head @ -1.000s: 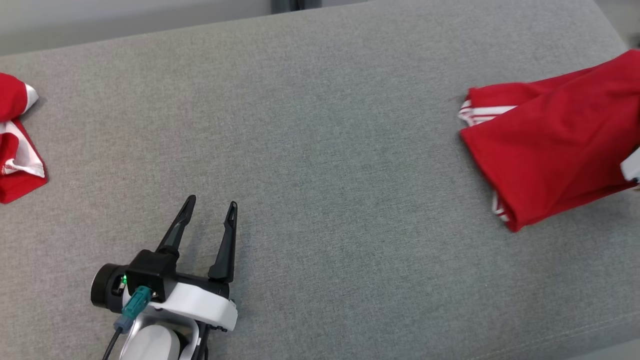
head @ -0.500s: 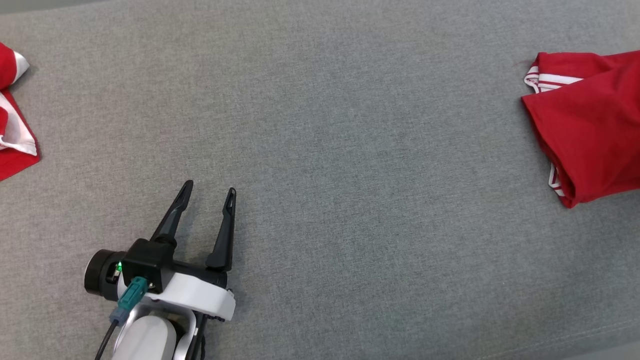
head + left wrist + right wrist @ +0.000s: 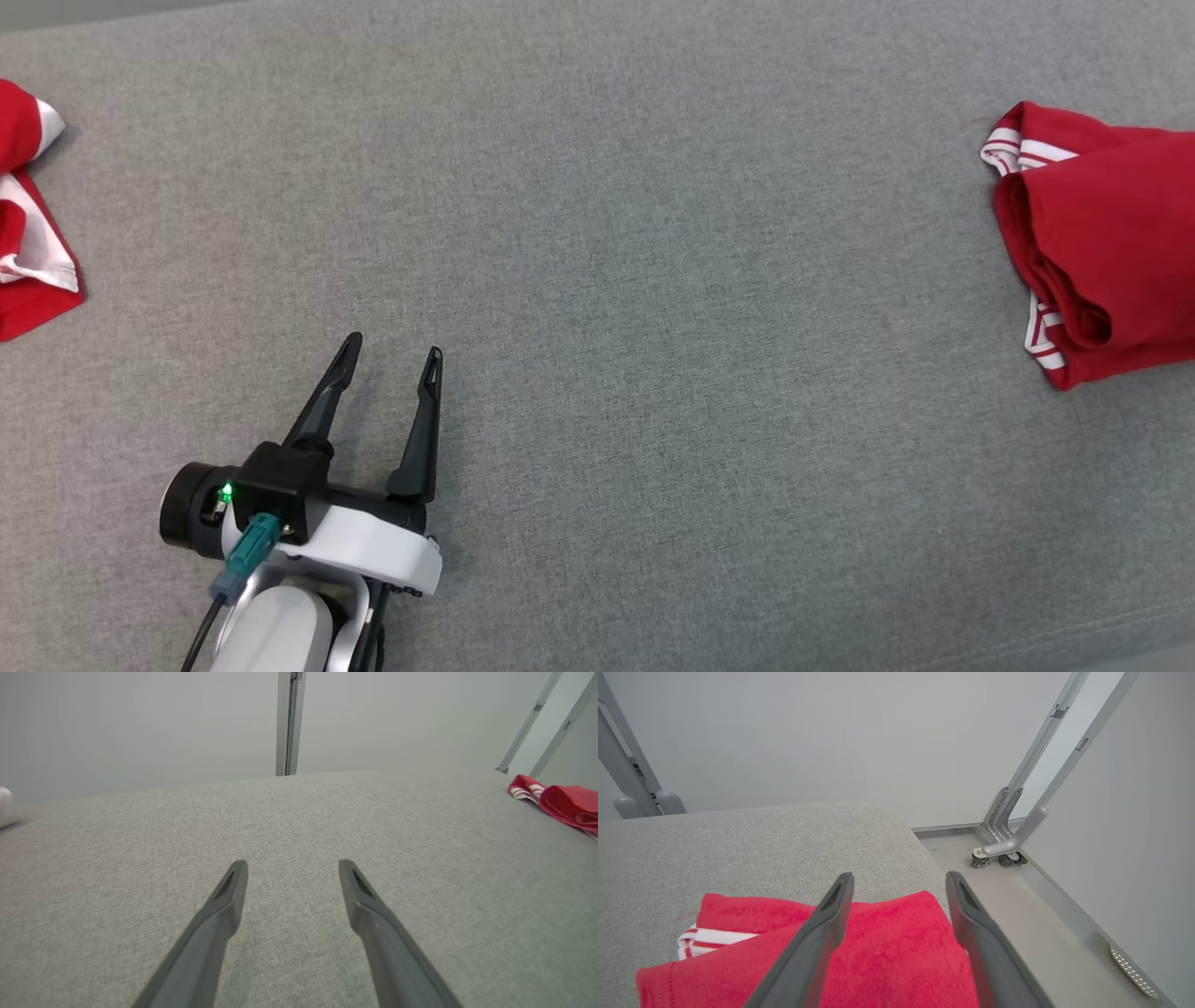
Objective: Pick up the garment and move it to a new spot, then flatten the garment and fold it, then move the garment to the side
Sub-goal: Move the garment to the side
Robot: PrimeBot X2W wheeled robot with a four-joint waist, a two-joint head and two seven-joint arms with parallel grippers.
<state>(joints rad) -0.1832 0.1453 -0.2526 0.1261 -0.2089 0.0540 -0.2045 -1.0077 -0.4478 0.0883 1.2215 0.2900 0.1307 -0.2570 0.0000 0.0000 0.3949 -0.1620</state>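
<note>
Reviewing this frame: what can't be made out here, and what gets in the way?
- The garment, head view: cut off by the right edge, so its full outline is unknown.
- Same garment, right wrist view: the right hand and the bottom edge hide its near part; whether they touch is unclear.
- A red-and-white cloth, head view: cut by the left edge; what kind is unclear.
- A white thing, left wrist view: cut by the left edge, so it cannot be identified.

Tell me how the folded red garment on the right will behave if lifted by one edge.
The red garment would likely droop and unfold: its layers lie in soft, loose rolls. It looks like thin knit, so probably light. Pushed, it would probably bunch rather than slide on the coarse grey cushion.
</note>
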